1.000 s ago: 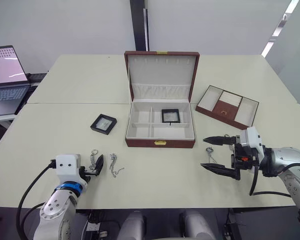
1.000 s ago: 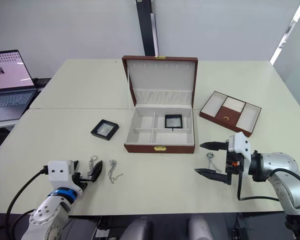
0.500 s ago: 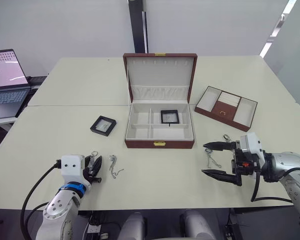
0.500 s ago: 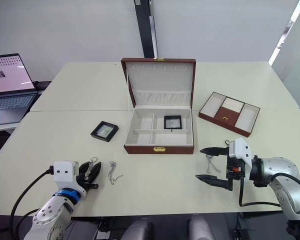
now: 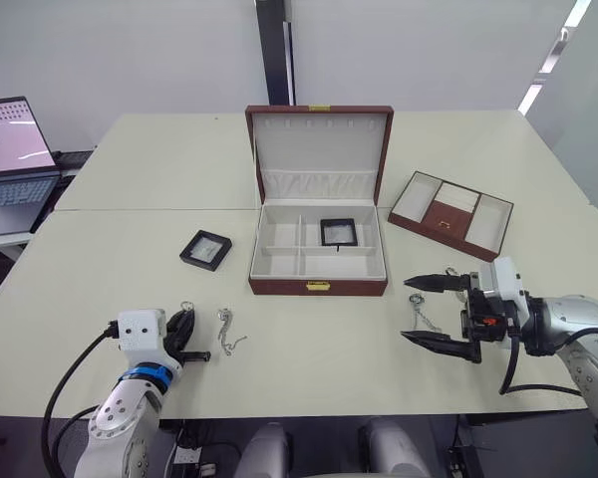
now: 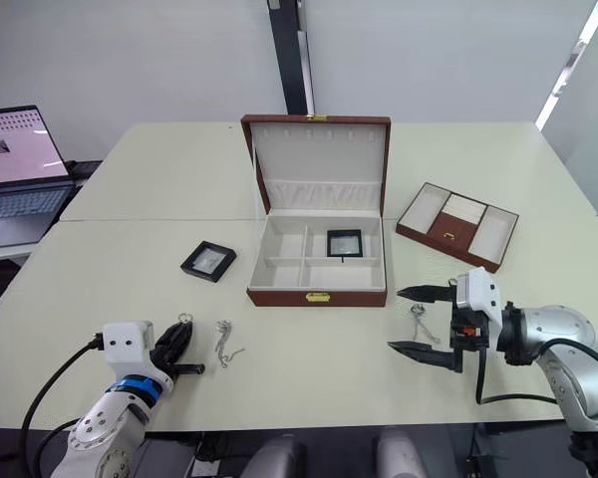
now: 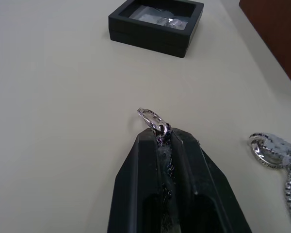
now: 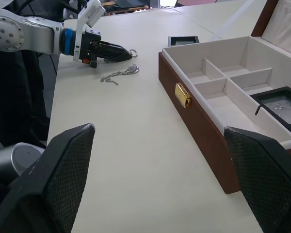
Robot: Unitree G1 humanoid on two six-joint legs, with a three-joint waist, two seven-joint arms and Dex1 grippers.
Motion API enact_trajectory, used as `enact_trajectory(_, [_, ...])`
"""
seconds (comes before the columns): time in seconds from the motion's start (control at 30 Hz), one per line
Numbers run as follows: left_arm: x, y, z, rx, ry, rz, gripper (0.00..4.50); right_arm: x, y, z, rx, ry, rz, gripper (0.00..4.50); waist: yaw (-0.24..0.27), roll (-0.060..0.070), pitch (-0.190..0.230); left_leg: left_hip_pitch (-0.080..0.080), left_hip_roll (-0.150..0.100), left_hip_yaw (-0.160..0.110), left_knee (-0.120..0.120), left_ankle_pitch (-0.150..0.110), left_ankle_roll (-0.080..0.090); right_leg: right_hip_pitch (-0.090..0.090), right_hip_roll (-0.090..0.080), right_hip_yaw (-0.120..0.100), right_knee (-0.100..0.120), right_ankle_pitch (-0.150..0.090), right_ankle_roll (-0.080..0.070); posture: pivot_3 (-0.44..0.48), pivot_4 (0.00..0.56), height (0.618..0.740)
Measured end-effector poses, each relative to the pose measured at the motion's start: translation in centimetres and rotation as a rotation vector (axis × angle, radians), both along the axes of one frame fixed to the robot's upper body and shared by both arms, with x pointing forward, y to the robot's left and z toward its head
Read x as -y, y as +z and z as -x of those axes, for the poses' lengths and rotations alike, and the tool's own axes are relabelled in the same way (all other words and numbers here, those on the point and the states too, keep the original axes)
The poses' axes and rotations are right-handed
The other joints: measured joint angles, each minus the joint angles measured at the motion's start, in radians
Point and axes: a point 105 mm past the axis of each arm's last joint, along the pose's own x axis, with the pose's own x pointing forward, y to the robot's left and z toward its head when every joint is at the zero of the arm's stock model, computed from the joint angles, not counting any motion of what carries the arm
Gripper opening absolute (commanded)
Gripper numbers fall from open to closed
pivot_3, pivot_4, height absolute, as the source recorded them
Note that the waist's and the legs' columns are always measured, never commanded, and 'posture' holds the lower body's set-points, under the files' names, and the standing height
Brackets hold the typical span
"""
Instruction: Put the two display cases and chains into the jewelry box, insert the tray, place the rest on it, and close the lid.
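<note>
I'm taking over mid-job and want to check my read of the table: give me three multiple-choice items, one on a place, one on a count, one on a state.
1. Where is the display case that is not yet packed?
A. on the table left of the jewelry box
B. on the tray
C. in the lid

2. How many display cases lie inside the jewelry box?
A. none
B. one
C. two

3. How does the left gripper stand?
A. jaws wide open over the table
B. jaws shut on a chain
C. jaws shut on a display case

Answers:
1 A: it sits on the table beside the box's left wall.
2 B: a single case lies in a rear compartment.
3 B: the chain's ring pokes out between the closed jaws.
</note>
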Motion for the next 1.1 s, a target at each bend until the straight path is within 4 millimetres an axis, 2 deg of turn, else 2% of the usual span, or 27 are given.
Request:
enact_trajectory(0.07, [0.6,1.4,-0.6,0.04,-0.024,0.024,0.04,-0.1,0.5,-0.2,0.015,0.0,-0.006,4.5,0.001,-0.003,0.002,0.0,0.0,0.0,0.0,0.0,0.0,0.0,0.0,0.0,0.0,0.0,0.0,0.0,0.15,0.74])
enact_trajectory(0.17, [2.1,4.7,-1.7,0.139,-0.088,0.049,0.04,-0.1,1.4,-0.7,0.04,-0.01,-0.023,4.5,0.001,-0.004,0.002,-0.001,0.0,0.0,0.0,0.0,0.0,0.0,0.0,0.0,-0.001,0.0,0.0,0.0,0.15,0.74])
enact_trajectory(0.63, [6.5,11.3,-5.1,0.281,-0.252,0.086,0.04,0.9,3.8,-2.6,0.086,-0.118,-0.078,4.5,0.002,-0.007,0.005,-0.001,0.0,0.0,0.0,0.0,0.0,0.0,0.0,0.0,-0.001,0.0,0.0,0.0,0.15,0.74])
enact_trajectory(0.83, [8.1,13.0,-6.7,0.317,-0.31,0.097,0.04,1.4,4.3,-3.2,0.093,-0.178,-0.091,4.5,0.002,-0.008,0.005,-0.001,0.0,0.0,0.0,0.0,0.0,0.0,0.0,0.0,-0.001,0.0,0.0,0.0,0.15,0.74])
enact_trajectory(1.1, [10.3,13.8,-10.0,0.323,-0.368,0.089,0.04,2.0,4.3,-3.7,0.077,-0.242,-0.095,4.5,0.002,-0.009,0.006,-0.002,-0.001,0.0,0.0,0.0,0.0,-0.001,0.0,0.0,-0.002,0.0,0.0,0.0,0.15,0.74])
